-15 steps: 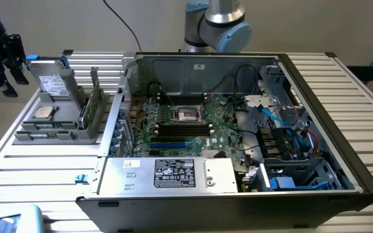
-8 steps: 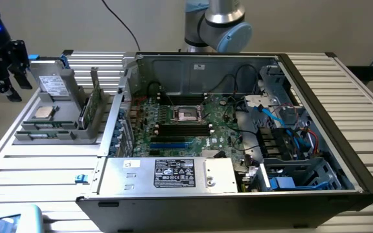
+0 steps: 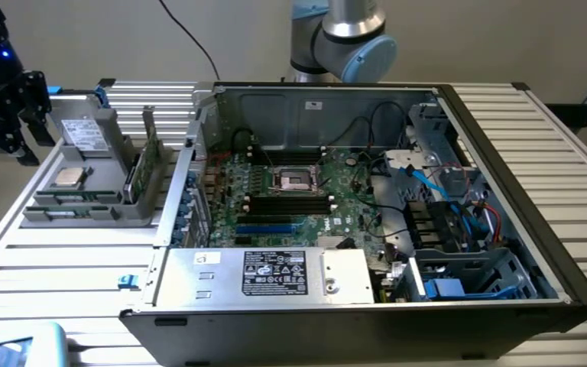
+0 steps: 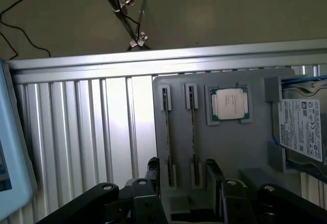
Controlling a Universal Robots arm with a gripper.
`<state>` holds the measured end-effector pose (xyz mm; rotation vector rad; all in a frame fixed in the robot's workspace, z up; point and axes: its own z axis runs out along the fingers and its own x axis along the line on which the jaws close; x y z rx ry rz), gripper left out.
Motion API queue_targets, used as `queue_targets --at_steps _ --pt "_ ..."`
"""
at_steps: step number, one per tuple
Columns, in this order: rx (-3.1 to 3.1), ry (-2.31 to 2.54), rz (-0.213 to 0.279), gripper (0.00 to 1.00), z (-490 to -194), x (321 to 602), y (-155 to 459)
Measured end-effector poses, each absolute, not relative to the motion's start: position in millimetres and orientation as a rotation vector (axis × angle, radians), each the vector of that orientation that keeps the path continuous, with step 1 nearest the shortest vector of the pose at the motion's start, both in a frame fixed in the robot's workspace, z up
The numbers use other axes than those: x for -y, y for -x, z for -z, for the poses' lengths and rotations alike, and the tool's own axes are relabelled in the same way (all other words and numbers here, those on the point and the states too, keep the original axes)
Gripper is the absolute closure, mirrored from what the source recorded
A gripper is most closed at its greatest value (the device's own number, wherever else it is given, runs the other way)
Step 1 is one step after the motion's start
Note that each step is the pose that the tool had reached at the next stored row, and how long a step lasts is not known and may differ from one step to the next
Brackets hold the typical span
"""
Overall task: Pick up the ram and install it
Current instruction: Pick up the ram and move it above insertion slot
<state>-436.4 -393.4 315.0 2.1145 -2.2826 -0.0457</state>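
My tool (image 4: pixel 182 175) is partly open and has hold of nothing. In the wrist view one dark finger (image 4: pixel 152 170) shows to each side of the pair of slots in the grey holder (image 4: pixel 240 147), and both ram sticks sit in the gap between them. I cannot tell whether the fingers touch anything, but nothing is gripped.

One ram stick (image 4: pixel 193 132) stands on its long edge in its slot, seen edge-on as a thin dark line. The other ram stick (image 4: pixel 166 132) stands the same way in the slot just beside it, parallel to the first. The square silver processor chip (image 4: pixel 229 104) lies flat in a recess next to them, with the hard drive (image 4: pixel 301 129) on its far side.

In the exterior view my tool (image 3: pixel 30 118) hovers at the exterior view's left end of the holder (image 3: pixel 69 210), which rests on the slatted worktop (image 3: pixel 69 252). A green expansion card stands upright at the holder's other end, near the open computer case (image 3: pixel 324 99). Inside the case the motherboard (image 3: pixel 273 206) lies flat.
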Motion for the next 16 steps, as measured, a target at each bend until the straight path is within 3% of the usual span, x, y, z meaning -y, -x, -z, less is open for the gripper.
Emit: queue_targets --at_steps 16 --pt "2.282 -2.115 0.046 0.52 -293 395 436"
